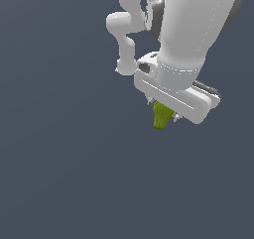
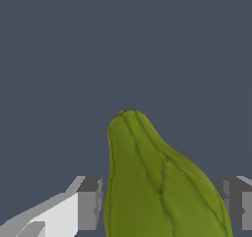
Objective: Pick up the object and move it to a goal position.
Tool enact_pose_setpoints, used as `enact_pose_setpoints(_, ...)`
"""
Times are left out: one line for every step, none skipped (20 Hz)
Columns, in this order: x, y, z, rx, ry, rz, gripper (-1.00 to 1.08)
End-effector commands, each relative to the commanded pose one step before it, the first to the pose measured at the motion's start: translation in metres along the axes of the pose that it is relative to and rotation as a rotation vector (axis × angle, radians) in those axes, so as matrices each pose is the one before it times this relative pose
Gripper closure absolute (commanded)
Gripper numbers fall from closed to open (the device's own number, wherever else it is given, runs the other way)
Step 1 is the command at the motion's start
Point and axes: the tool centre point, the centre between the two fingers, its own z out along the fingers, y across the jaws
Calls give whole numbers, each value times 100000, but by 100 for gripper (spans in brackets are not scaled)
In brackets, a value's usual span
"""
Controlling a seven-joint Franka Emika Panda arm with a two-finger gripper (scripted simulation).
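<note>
Arm [image 1: 186, 29]: white, jointed, seen in the exterior view against a plain dark grey-blue backdrop [image 1: 64, 158]. Its thick forearm runs down to a broad white hand block with dotted seam lines. A second, thinner white link [image 1: 124, 34] bends behind it, toward the exterior view's left.

Gripper [image 1: 162, 113]: mounted beneath the hand block. Only small grey bits of the jaws show below the block in the exterior view. In the wrist view one grey pad [image 2: 89, 201] on a white finger stands at one side of the lump, and a second grey pad [image 2: 236, 201] stands at the other side. The jaws stand wide apart, with the lump between them; whether each pad actually presses the skin cannot be told, since a thin gap shows at the pad edges.

Object [image 1: 160, 116]: small olive-green lump, bumpy and ribbed, elongated, wider where it sits between the jaws and tapering to a rounded tip that projects out beyond them. The tip carries a tiny orange-brown spot [image 2: 121, 112]. In the exterior view it hangs directly under the hand block, pointing downward, far smaller than the block above it.

Surface: none can be made out beneath the jaws; only the flat backdrop shows.
</note>
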Motion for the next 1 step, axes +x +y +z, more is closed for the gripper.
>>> enact_pose_setpoints(62, -83, -260, 157, 113, -5, 108)
